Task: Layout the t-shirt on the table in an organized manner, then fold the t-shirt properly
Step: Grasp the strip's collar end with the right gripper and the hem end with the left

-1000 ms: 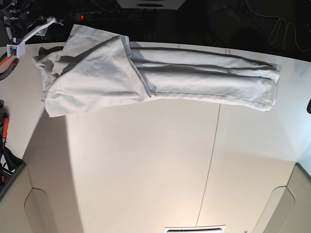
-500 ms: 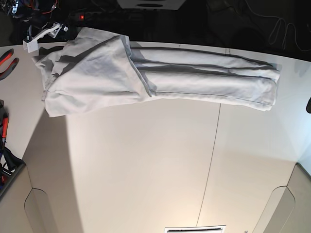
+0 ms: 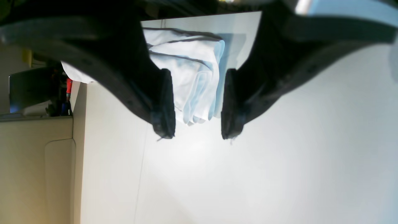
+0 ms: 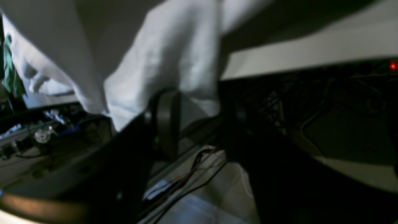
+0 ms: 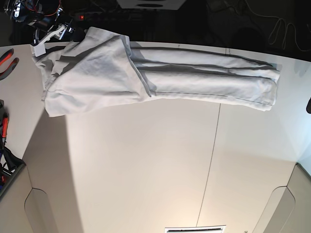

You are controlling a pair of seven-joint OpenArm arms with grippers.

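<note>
T-shirt [image 5: 146, 77] bunched along far table [image 5: 146, 165] edge — left gripper [image 3: 197, 118] open, empty.

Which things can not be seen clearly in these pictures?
- Right hand, right wrist view: dark and blurred, so whether its fingers pinch the t-shirt cannot be told.
- T-shirt's neck label and sleeves, base view: hidden in the folds.
- Left hand, base view: outside the frame.
- Far edge of the t-shirt, left wrist view: hidden behind the hand's fingers.
</note>
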